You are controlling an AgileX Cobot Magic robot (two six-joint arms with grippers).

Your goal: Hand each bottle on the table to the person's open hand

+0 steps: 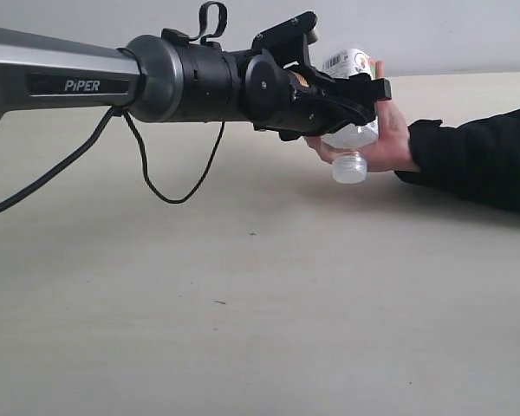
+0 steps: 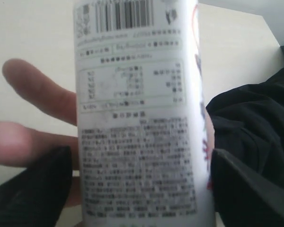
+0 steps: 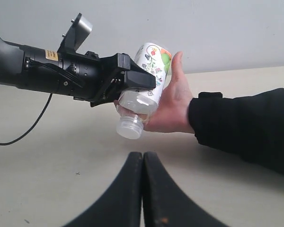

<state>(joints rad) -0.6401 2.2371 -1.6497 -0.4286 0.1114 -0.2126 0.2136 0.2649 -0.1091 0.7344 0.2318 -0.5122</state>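
Bottle (image 1: pixel 352 136): small, clear body, colourful printed label, clear cap. It is tilted, base up and cap pointing down toward the table (image 1: pixel 243 312). It lies against the palm of the open hand (image 1: pixel 390 139), with the thumb up beside the label and the fingers under the clear lower part. The left wrist view shows the label's barcode and fine print close up, with two fingers (image 2: pixel 35 87) behind it. The left gripper (image 1: pixel 364 102) has the bottle between its fingers, open around the body at the lower edge of the label, one black finger on each side and not clamped on it. The opening is wider than the bottle. The left arm reaches in level from the left of the exterior view, with a black cable (image 1: pixel 169 192) drooping beneath it. A black sleeve (image 1: pixel 485 160) covers the forearm, which comes in from the right and lies low over the table. The right gripper (image 3: pixel 142 163) is higher than the left one, well apart from the bottle. Its two fingers are pressed together at the tips, with nothing between them.
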